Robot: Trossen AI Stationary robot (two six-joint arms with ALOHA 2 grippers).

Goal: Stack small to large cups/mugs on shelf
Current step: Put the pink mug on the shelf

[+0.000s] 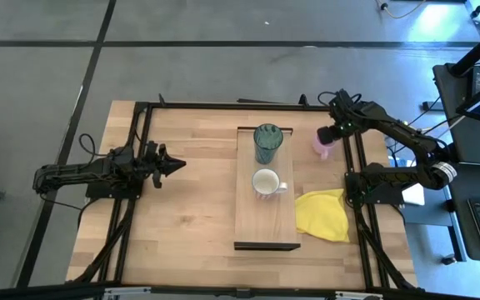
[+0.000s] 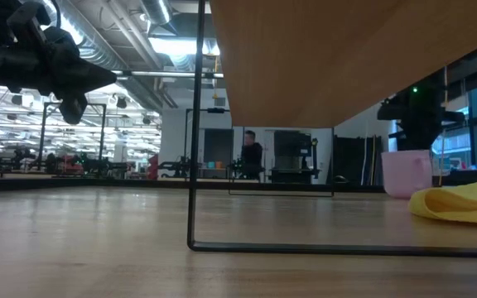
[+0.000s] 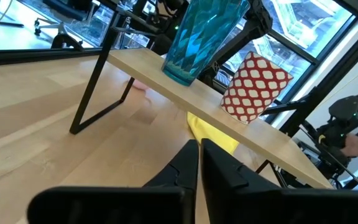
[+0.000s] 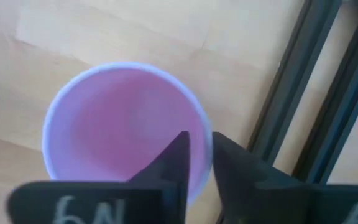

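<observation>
The teal tumbler stands upright at the far end of the raised wooden shelf. The white mug stands at the shelf's middle with its handle toward the table's right; in the left wrist view its outside shows a red and white pattern. The pink mug stands upright on the table to the right of the shelf. My right gripper is over it, slightly open. My left gripper is shut and empty, above the table to the left of the shelf. My right gripper holds nothing yet; its fingers are just above the pink mug's rim. The fingers come from above, pointing down. The mug stands upright with its base on the table.
A yellow cloth lies on the table to the right of the shelf's near half, close to the pink mug. The near end of the shelf is bare. A black frame rail runs along the table's right side just beyond the pink mug.
</observation>
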